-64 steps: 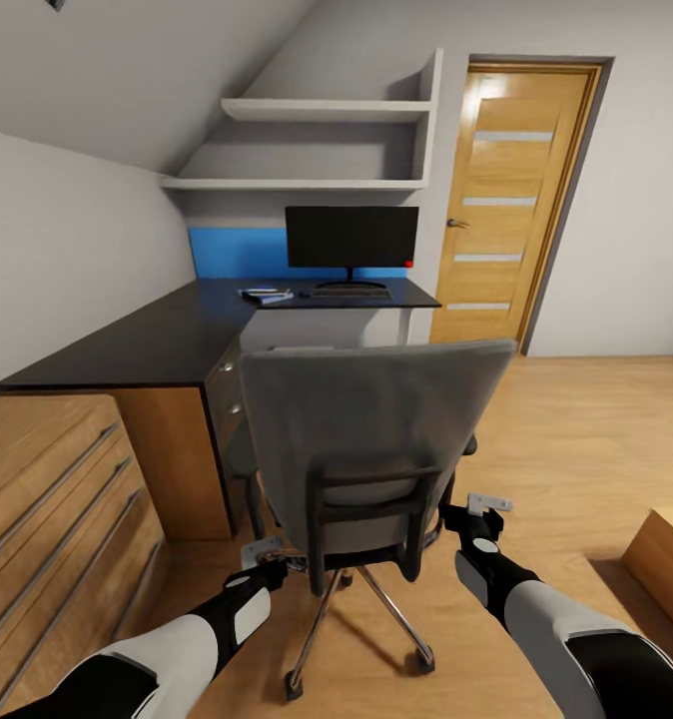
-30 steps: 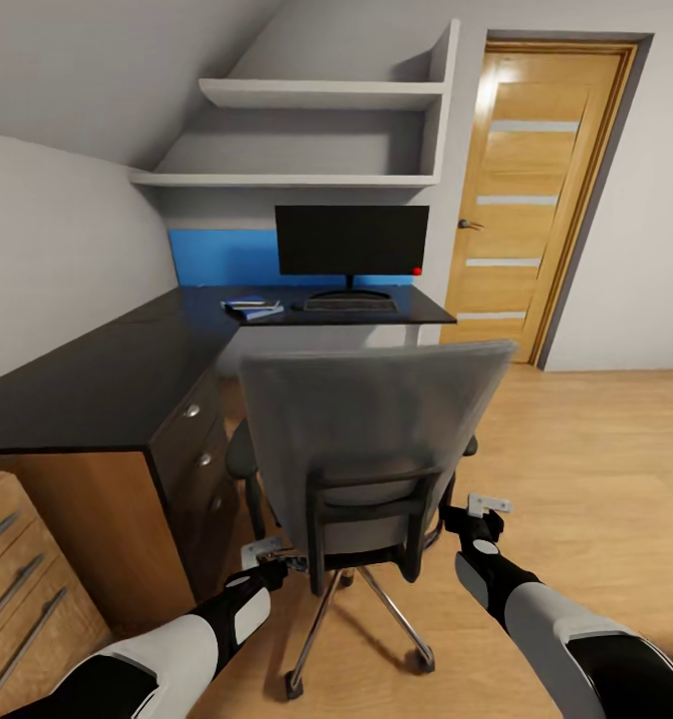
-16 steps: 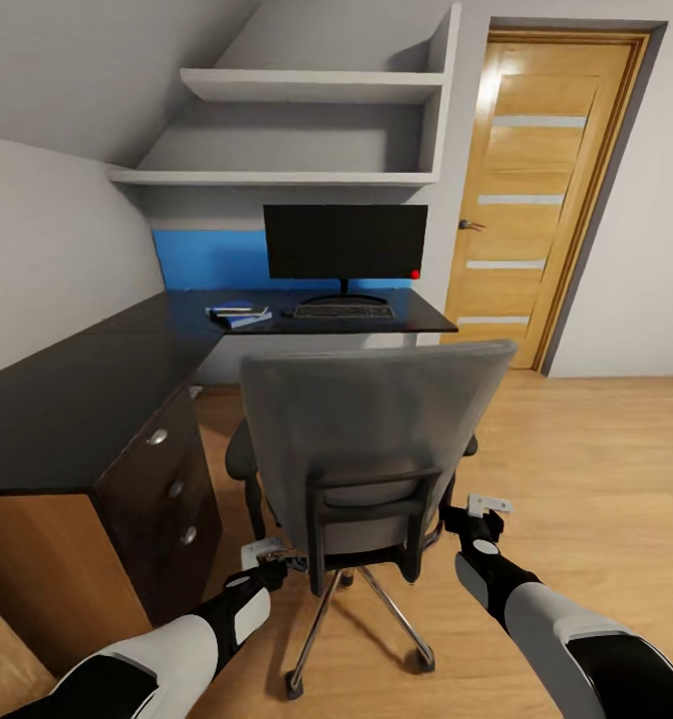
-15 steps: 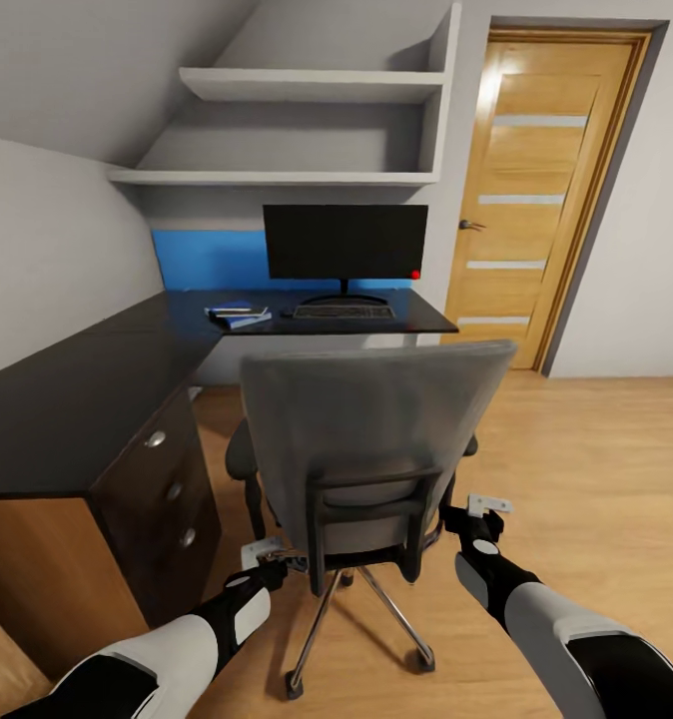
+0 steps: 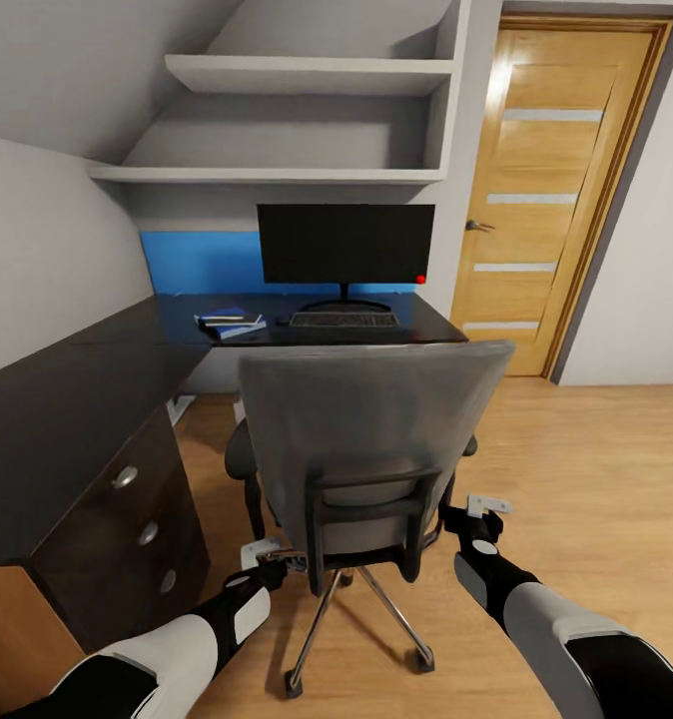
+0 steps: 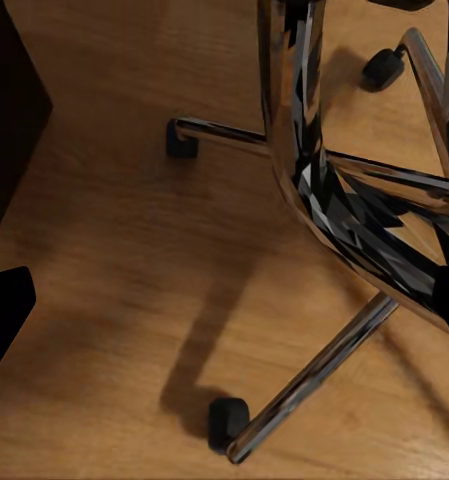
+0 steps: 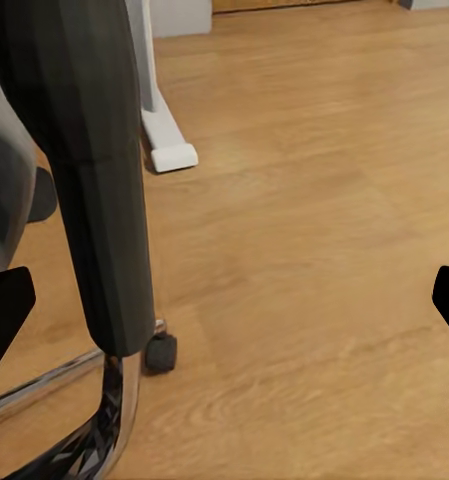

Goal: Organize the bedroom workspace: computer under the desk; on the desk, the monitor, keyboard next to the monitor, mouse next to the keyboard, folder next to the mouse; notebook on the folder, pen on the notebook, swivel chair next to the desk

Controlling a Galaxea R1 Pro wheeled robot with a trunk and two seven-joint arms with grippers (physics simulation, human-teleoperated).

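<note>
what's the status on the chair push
Left gripper and right gripper flank the swivel chair, open, gripping nothing. Chair short of desk. Floor path looks clear.

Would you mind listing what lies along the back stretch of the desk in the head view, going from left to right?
The blue folder with its stack comes first, then the keyboard in front of the monitor, all on the desk. Something small may lie between folder and keyboard, too small to name.

Desk (image 5: 67,399) as landmark: monitor (image 5: 344,245) on its far wing, keyboard (image 5: 342,320) just before monitor, folder (image 5: 229,325) left of keyboard. Swivel chair (image 5: 366,449) on floor, right of desk's drawers (image 5: 142,504), before keyboard.
</note>
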